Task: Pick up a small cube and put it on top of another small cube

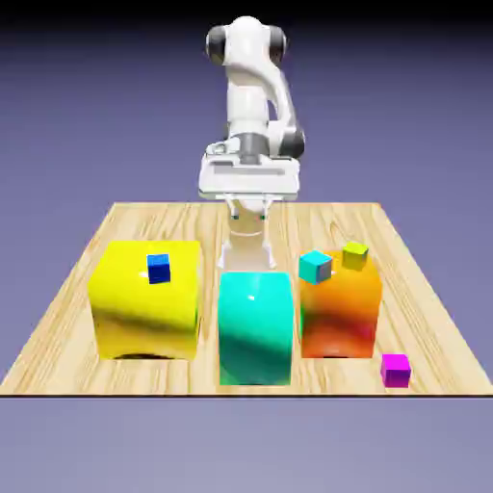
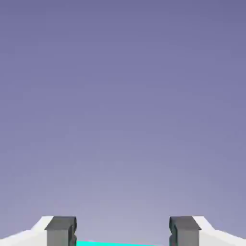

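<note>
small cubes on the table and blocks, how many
4: dark blue on the yellow block; cyan and yellow-green at the orange block's top; magenta near the front-right table corner. Others may be hidden.

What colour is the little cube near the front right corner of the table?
Magenta: the small cube shows best in the exterior view.

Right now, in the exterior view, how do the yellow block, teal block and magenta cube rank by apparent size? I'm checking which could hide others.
1. Yellow block
2. Teal block
3. Magenta cube
</note>
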`<state>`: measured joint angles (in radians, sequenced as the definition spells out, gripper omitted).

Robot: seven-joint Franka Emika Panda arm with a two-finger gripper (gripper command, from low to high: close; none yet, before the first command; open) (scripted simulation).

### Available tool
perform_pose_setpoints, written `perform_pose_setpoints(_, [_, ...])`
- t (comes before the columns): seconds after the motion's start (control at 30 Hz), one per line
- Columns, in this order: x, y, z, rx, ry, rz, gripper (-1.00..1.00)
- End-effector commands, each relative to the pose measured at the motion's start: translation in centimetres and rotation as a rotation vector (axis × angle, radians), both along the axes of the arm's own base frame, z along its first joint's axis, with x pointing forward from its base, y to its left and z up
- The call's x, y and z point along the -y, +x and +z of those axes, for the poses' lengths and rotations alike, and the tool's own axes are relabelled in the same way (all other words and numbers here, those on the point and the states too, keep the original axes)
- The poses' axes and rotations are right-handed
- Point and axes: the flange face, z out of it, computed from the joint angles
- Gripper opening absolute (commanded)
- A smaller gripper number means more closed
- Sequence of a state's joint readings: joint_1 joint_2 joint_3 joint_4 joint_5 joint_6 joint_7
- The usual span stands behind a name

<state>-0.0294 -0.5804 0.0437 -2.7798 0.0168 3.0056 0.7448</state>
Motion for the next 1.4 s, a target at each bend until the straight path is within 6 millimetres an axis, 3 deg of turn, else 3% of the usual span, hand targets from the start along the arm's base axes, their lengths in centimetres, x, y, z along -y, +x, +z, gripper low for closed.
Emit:
perform_pose_setpoints(0.0, [-0.1,0.3,1.2,0.007,-0.006,-0.014,0.00])
perform_pose_setpoints(0.2, [-1.6,1.4,7.8,0.037,-0.046,-0.085,0.00])
perform_pose_setpoints(0.4, [-5.1,2.4,12.8,0.041,-0.090,-0.137,0.00])
perform_pose_setpoints(0.57, [-9.1,3.5,15.1,0.017,-0.130,-0.166,0.00])
perform_pose_setpoints(0.7, [-12.9,4.9,15.6,-0.022,-0.163,-0.182,0.00])
perform_pose_setpoints(0.83, [-16.8,6.7,14.7,-0.082,-0.195,-0.193,0.00])
perform_pose_setpoints(1.0, [-21.4,9.5,11.5,-0.186,-0.229,-0.202,0.00])
perform_pose_setpoints(1.17, [-25.3,12.7,6.4,-0.323,-0.253,-0.206,0.00])
perform_pose_setpoints(1.37, [-28.6,16.4,-1.7,-0.529,-0.260,-0.209,0.00])
